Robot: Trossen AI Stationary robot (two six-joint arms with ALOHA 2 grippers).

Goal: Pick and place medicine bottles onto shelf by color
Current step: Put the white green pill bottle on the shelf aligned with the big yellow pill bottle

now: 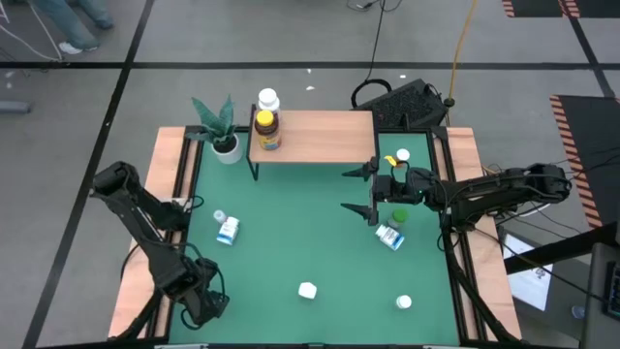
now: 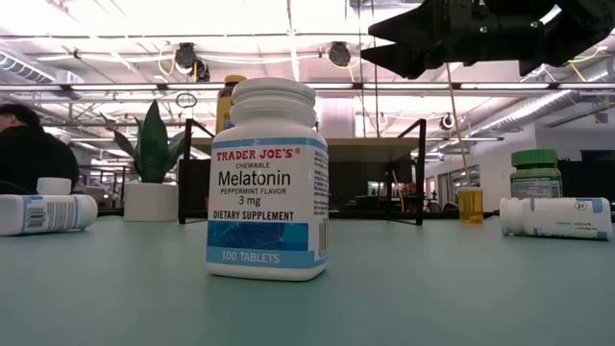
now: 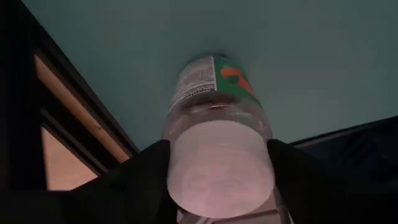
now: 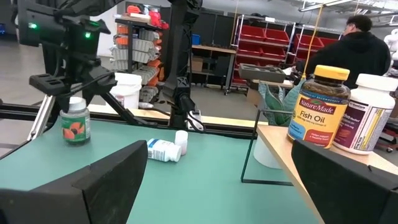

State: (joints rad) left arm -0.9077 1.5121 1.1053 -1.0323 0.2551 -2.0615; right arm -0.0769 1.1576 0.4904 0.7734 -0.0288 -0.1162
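**Desk:** What does the moment show at the near-left corner of the table?

**Photographer:** The left gripper (image 1: 205, 302) sits low over a clear bottle (image 3: 217, 143) with a white cap and a green-and-orange label. Its dark fingers flank the cap on both sides. Whether they are actually pinching it, I cannot tell. From the right wrist camera the bottle appears to stand upright on the green table (image 1: 291, 252).

**Desk:** And the other arm?

**Photographer:** The right gripper (image 1: 345, 190) hangs wide open and empty, just in front of the right end of the shelf (image 1: 320, 136).

**Desk:** Where is the risk?

**Photographer:** Probably in the hold. Fingers on a smooth cap alone could let the bottle slip or tilt once lifted. The shelf is well apart from it, and a Fish Oil bottle (image 1: 267, 131) and a white bottle (image 1: 268, 99) crowd the shelf's left end, so a careless set-down could topple them. The waiting right arm also stands close to the shelf front.
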